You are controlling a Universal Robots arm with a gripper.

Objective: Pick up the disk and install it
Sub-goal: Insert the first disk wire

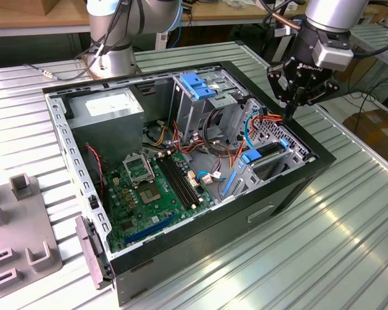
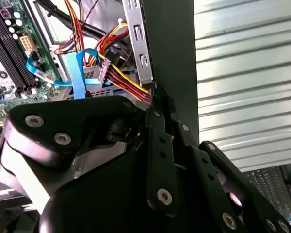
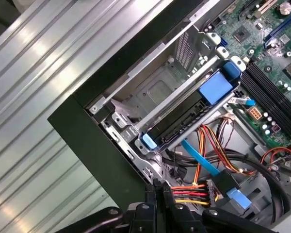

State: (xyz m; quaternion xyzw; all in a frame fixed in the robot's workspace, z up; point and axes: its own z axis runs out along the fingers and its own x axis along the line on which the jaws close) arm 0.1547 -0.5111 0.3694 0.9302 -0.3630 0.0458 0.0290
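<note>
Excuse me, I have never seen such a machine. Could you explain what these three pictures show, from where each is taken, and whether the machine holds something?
The exterior view, from a camera off the arm, shows an open computer case lying on a ribbed metal table. Above the case's corner, at the exterior view's right, hangs the gripper of a robot arm. The two wrist views come from cameras riding on the arm, looking down past the gripper into the case. The disk, a dark drive in a blue carrier, sits in a metal bay. Coloured power cables lie close to the jaws, which look closed. The gripper holds some of these cables.
</note>
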